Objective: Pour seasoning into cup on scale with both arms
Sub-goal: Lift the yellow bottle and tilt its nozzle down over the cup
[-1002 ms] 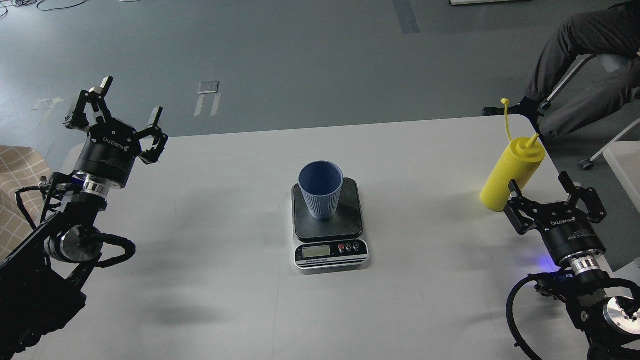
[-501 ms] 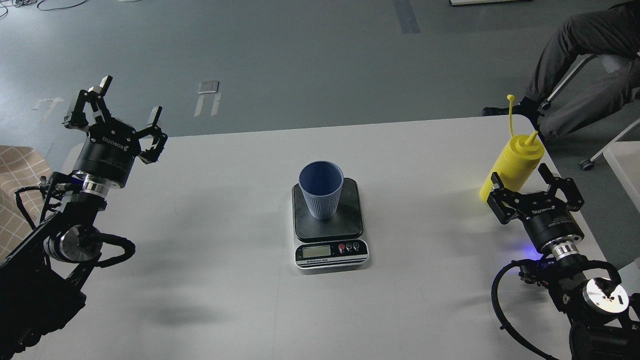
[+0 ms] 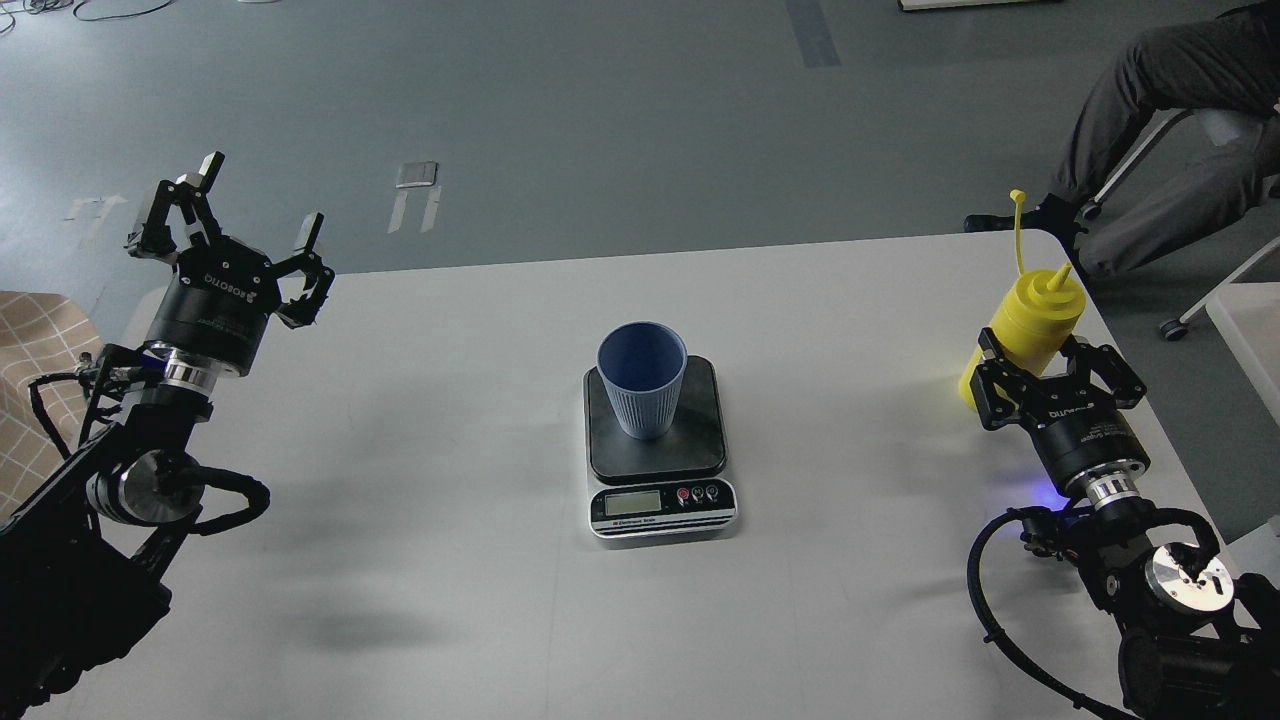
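The light blue ribbed cup (image 3: 641, 390) stands upright on the dark platform of the small scale (image 3: 660, 500) at the table's middle. The yellow seasoning bottle (image 3: 1033, 314) stands upright near the table's right edge, its tethered cap sticking up. My right gripper (image 3: 1040, 355) has its fingers on both sides of the bottle's lower body; I cannot tell whether they press on it. My left gripper (image 3: 258, 205) is open and empty, raised over the table's far left corner, well away from the cup.
The white table (image 3: 450, 560) ends close behind the bottle and just right of it. A seated person's legs (image 3: 1160, 90) and a wheeled chair are beyond the far right corner. A tan checked cloth (image 3: 30, 360) lies off the left edge.
My right gripper has moved left and forward from beside the bottle until its fingers sit around the bottle's lower body, and the gap has narrowed. The bottle has shifted slightly. The left arm has not moved.
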Controlling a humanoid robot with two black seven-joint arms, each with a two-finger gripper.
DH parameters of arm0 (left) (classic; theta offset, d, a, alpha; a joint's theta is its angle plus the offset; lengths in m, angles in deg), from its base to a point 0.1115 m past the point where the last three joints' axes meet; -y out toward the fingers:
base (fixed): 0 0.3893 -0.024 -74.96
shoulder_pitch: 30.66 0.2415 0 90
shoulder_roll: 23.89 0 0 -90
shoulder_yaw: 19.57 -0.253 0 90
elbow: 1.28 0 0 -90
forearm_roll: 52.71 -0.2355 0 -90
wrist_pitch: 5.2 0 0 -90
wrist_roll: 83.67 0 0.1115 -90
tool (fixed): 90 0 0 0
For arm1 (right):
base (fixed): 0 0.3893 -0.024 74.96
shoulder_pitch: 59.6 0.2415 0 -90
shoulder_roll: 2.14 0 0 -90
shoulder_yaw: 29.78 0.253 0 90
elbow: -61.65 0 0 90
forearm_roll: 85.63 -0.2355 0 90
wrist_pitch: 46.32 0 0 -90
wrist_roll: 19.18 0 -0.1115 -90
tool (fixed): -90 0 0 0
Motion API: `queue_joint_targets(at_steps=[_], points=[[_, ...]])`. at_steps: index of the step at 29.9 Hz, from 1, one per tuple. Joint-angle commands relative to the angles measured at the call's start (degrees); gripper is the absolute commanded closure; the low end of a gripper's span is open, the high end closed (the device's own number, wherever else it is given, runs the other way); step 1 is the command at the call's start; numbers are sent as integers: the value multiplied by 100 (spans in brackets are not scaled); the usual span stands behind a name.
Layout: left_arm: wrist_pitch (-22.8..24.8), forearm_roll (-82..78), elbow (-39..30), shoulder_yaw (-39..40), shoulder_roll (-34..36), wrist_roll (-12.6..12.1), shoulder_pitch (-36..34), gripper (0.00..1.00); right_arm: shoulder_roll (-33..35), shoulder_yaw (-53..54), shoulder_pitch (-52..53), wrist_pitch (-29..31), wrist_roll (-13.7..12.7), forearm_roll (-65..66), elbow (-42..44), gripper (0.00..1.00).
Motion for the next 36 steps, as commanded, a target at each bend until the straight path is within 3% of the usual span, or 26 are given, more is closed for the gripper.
queue_joint_targets(at_steps=[1,11,15,21,27,36], points=[[0,0,2,0,-1,1,0,2,10,-1,-10,0,-9,-8,-19,58],[0,0,-6,-9,-1,1,0,2,107,8,96,0,-27,316,-642,58],[0,0,-6,-26,-18,1,0,2,642,8,438,0,-62,1045,-1319,58],[0,0,-6,-26,-62,1,0,2,1065,-158,1333,-251,-80,3177,-1865,58],[0,0,-6,-9,-62,1,0,2,1074,-747,2055,-242,-89,5410,-1926,58],[0,0,-6,-9,-53,1,0,2,1092,-1626,2890,-163,-80,7723,-2418,57]])
